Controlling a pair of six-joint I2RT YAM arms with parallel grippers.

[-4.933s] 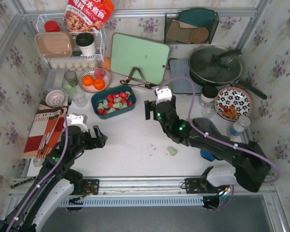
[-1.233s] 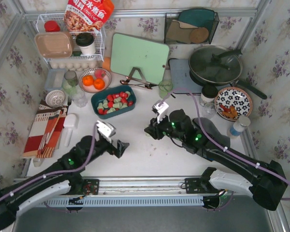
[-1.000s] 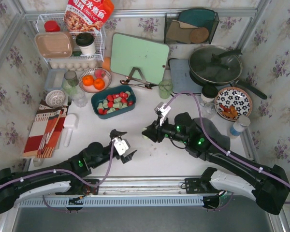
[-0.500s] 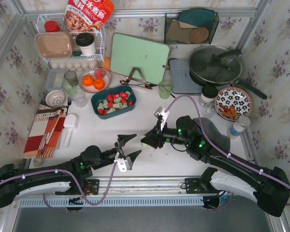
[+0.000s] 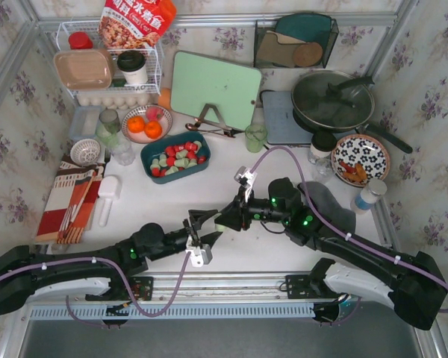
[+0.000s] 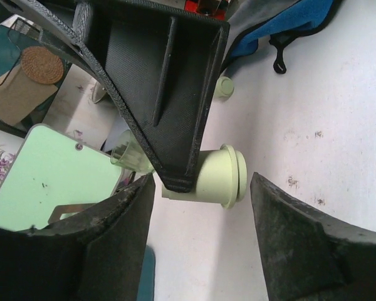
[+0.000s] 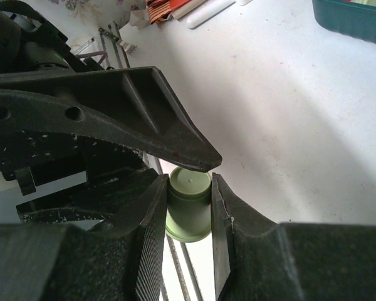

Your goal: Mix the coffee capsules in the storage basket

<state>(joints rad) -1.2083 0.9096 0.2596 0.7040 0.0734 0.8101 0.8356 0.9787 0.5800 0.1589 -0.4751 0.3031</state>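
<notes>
My right hand [image 7: 189, 191] pinches one mint capsule [image 7: 189, 219] at centre frame. My left hand [image 5: 206, 228] gapes wide around it, fingers clear of it. The storage basket [image 5: 181, 174] holding the other capsules [image 5: 178, 156] sits upper left on the white counter [image 5: 157, 201]. The pinched capsule is held clear of the counter.

Cutting board [image 5: 215, 89], pan [image 5: 334, 100] — oranges [image 5: 143, 127] at left

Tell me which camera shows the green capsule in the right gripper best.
Left wrist: the green capsule fills mid-frame side-on, rim and body clear, its narrow end behind a finger of the right gripper. Right wrist shows it end-on, pinched between the fingers. Top external shows only a pale speck.
</notes>
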